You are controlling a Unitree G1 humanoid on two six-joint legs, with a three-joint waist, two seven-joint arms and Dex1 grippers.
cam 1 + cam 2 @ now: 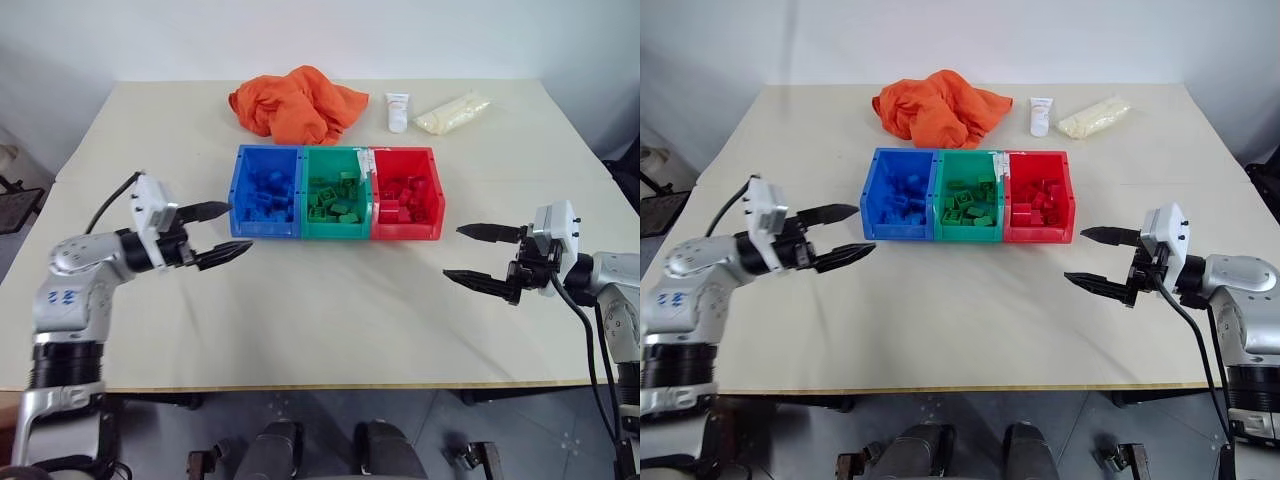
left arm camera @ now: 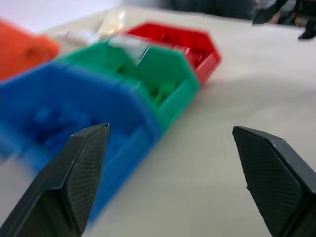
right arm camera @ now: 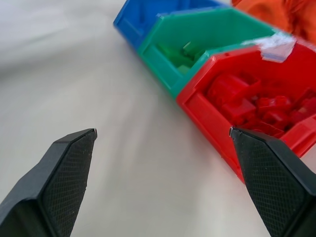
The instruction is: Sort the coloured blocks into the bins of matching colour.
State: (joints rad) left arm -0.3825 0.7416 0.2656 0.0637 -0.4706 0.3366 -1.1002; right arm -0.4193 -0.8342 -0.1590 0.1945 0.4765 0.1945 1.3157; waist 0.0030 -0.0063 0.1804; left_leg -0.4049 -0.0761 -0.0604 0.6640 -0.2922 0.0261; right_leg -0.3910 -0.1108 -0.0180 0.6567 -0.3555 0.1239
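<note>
Left gripper (image 1: pixel 219 232): you've got it hovering over the table just left of the blue bin, jaws spread wide, nothing between them.
Right gripper (image 1: pixel 480 255): you've got it hovering off the red bin's right front corner, apart from it, jaws wide, nothing held.
Blue bin (image 1: pixel 240 195): left tray of the joined row, mid-table; blue blocks (image 1: pixel 268 193) piled inside.
Green bin (image 1: pixel 306 190): middle tray, walls touching both neighbours; green blocks (image 1: pixel 335 198) inside, several stacked loosely.
Red bin (image 1: pixel 436 200): right tray; red blocks (image 1: pixel 402 197) heaped inside, seen close in your right wrist view.
Bin colour match: every block you can see sits in its own colour; count not readable.
Pale label (image 1: pixel 364 161): sits on the rim where the green and red trays meet; can't read it.
Table (image 1: pixel 330 320): cream top; bare in front of the trays and between your two grippers.
Orange cloth (image 1: pixel 296 102): crumpled heap behind the trays, near the far edge, apart from them.
White tube (image 1: pixel 397 110): lying just right of the cloth.
Pale bag (image 1: pixel 452 111): clear packet of pale stuff, right of the tube, angled.
</note>
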